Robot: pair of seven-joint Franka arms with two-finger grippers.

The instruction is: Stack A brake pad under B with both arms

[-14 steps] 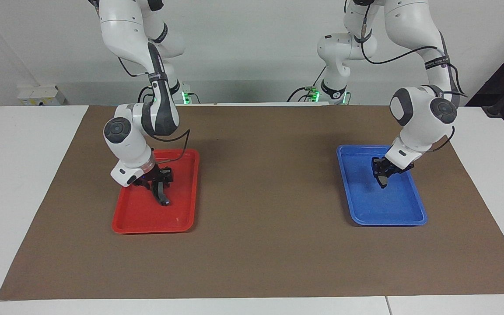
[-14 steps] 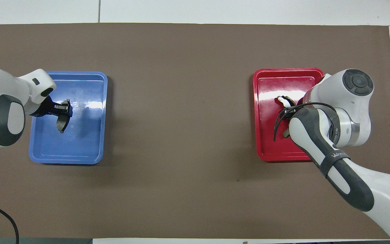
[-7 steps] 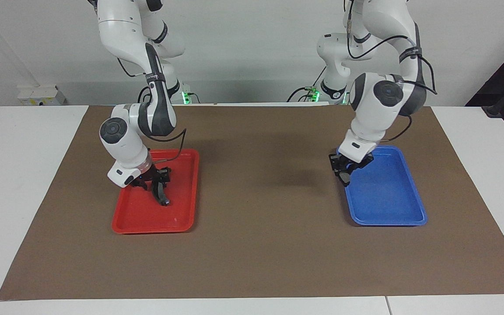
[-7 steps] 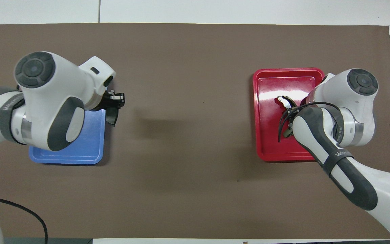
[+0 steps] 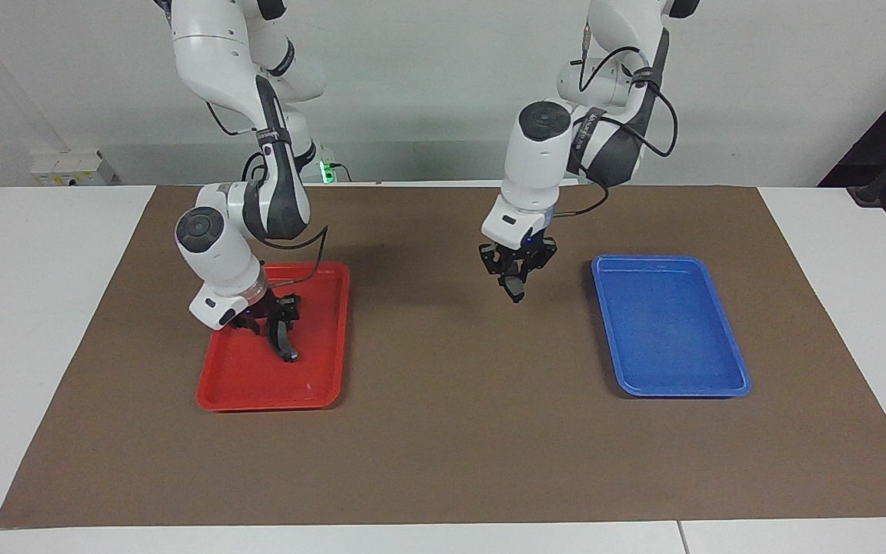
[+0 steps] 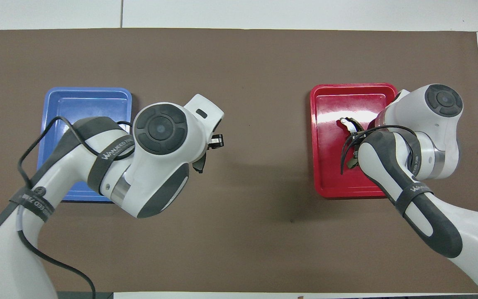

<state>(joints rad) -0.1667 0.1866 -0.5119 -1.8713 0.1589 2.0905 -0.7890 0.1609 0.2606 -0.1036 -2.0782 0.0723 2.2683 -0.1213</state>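
In the facing view the left claw (image 5: 514,286) hangs over the brown mat (image 5: 443,446) between the two trays, pinching the A brake pad (image 5: 515,290), a short dark flat piece; the overhead view hides that grip under the arm, showing only a dark tip (image 6: 199,165); the right claw (image 5: 278,323) is low in the glossy red tray (image 5: 258,396), closing on B (image 5: 283,341), a curved black crescent standing on edge; overhead, one pale-spotted end (image 6: 347,123) shows; the blue tray (image 5: 674,377) is smooth plastic with a raised rim.
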